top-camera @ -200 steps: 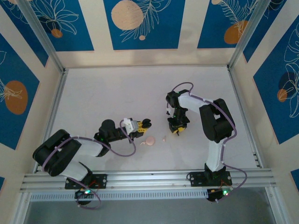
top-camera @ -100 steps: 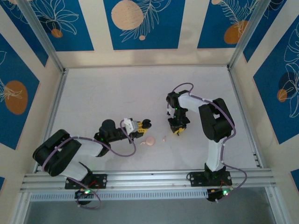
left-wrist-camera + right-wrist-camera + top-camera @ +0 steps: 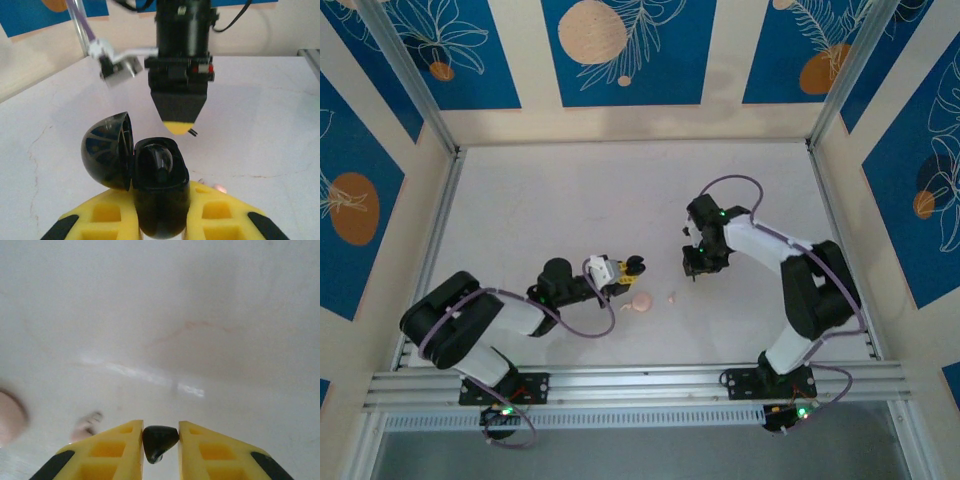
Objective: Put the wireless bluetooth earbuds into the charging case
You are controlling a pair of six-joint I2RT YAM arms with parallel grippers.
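Closest to me, the left gripper [image 3: 623, 272] is pinching the black case [image 3: 160, 175] between its yellow, pocketed plastic fingers [image 3: 107, 215], the jaws pressed against the case's rounded sides. The case is glossy and egg-smooth, and its domed lid [image 3: 106, 155] is hanging open to one side like a shell. The hollow inside is reflecting light, and I cannot tell whether anything is sitting in it.

Just beside that gripper, on the matte white table [image 3: 570, 200], the pink case [image 3: 642, 302] is lying as a flat, pale disc. The pink bud [image 3: 671, 297], a tiny stemmed speck, is resting near it, apart from both grippers.

A little farther out, the right gripper [image 3: 160, 432] is hovering tip-down above the table, apart from the black case. Its jaws are nearly together, squeezing a black bud [image 3: 160, 437], a small shiny rounded lump wedged between the yellow fingers [image 3: 117, 445]. In the left wrist view, a thin dark bit is poking out by the yellow tip.

Beyond, the tabletop is showing faint hairline veins and soft glare. At the back, cream walls [image 3: 720, 60] are carrying blue panels with white line-drawn leaves and orange circles.
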